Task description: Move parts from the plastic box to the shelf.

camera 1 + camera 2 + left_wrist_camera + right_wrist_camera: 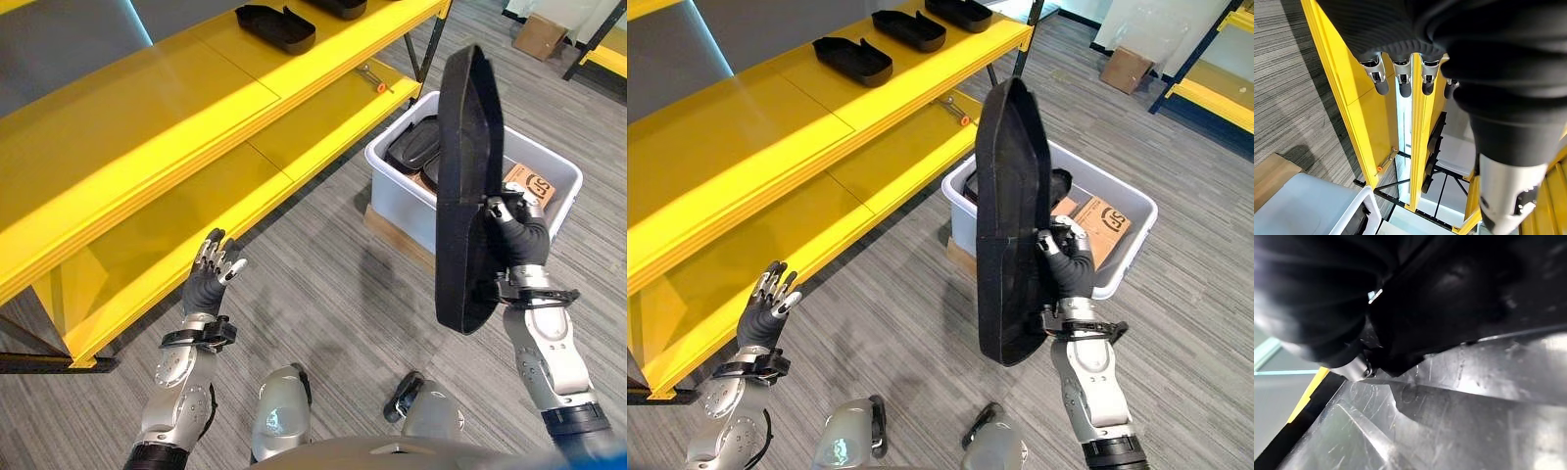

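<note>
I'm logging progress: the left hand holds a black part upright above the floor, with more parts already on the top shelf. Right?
Not quite: the right hand holds the black part upright, as the right eye view shows. The left hand is open and empty beside the shelf. More parts do lie on the top shelf.

We are viewing a bright yellow shelf [147, 127] carrying matte black parts [854, 59]. A large black part [468, 186], plain and unpatterned, is showing against a pale grey-white plastic box [970, 220], which is holding more black parts [413, 147] and a brown cardboard piece [1107, 223] with black print. The carpet floor [323, 294] is showing a grey, finely striped weave. A small orange-tipped item [375, 80] is lying on the lower yellow board.
</note>
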